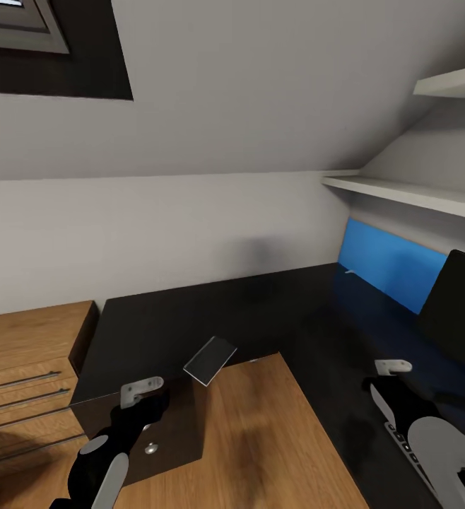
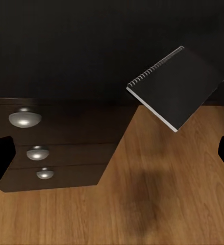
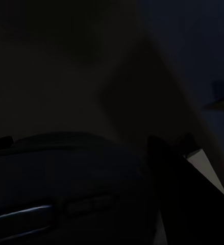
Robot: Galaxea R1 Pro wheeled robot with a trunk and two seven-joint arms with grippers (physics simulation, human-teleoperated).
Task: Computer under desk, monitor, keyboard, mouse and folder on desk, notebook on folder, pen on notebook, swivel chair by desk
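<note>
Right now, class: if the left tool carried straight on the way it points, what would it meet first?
Probably the wood floor, which lies dead ahead in the left wrist view. The left tool hovers over the drawer unit, and the notebook, overhanging the desk edge, sits off-centre. Depth is uncertain.

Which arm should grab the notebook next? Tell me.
Left. The left gripper is close beside the notebook overhanging the desk edge; the right gripper is across near the monitor.

Notebook (image 1: 210, 360) overhangs desk (image 1: 190, 318) front edge; monitor (image 1: 458, 311) far right.
</note>
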